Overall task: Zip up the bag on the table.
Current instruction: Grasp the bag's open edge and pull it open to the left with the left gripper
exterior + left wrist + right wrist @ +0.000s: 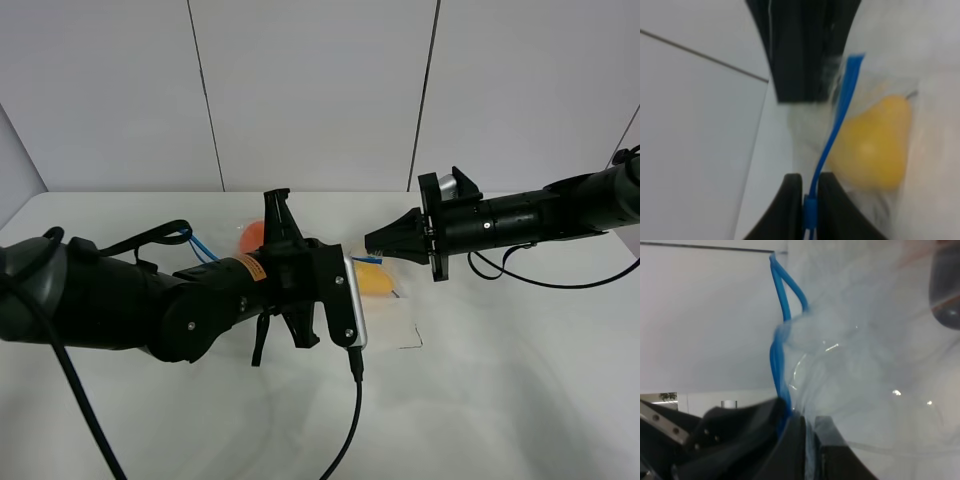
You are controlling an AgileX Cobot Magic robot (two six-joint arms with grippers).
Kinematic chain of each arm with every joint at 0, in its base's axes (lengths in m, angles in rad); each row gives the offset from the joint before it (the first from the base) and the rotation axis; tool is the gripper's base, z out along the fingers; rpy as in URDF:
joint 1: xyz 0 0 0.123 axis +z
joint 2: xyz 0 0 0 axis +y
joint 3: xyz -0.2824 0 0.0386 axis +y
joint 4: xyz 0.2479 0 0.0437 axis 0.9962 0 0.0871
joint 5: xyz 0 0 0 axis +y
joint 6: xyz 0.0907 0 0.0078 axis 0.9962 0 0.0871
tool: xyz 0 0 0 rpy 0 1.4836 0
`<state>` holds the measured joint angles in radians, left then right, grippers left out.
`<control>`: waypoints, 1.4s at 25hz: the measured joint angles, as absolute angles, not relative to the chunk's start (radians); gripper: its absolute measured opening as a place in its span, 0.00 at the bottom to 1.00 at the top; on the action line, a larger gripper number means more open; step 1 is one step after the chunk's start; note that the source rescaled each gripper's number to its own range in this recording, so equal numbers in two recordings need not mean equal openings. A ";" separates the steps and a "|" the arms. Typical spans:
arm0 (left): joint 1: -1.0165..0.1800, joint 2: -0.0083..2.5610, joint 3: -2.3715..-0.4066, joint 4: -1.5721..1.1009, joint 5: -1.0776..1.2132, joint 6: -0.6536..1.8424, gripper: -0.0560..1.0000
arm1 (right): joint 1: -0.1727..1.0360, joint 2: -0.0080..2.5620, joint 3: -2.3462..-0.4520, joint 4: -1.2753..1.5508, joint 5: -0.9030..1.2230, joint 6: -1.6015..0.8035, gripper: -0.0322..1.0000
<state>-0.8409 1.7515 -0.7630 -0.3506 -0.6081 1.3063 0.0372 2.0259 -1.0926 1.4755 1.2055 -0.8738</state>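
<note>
My left hand point(811, 196) is pinched shut on the blue strip point(842, 100) and my right hand on the clear film of the bag point(395, 322), mid-tabletop point(520, 400) between them. Soft, slippery film; the stiffer strip seems the surest hold.

Background: pale grey panelled wall point(320, 90), matte and plain, spanning the full width of the exterior high view. Two thin dark seams split it into three panels. The left seam point(206, 95) leans one way and the right seam point(424, 95) the other. A darker grey side panel point(15, 160) meets the wall at the far left. The left wrist view shows one wall seam as a slanted dark line point(705, 55). The right wrist view shows a similar dark line point(705, 246).
</note>
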 joint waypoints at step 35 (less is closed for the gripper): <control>-0.349 1.657 -0.693 -0.360 -0.561 1.344 0.05 | 0.039 2.026 -1.096 1.501 1.199 -0.874 0.03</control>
<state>-0.3493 1.6572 -0.6932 -0.3600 -0.5606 1.3438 0.0391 2.0259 -1.0957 1.5011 1.1990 -0.8738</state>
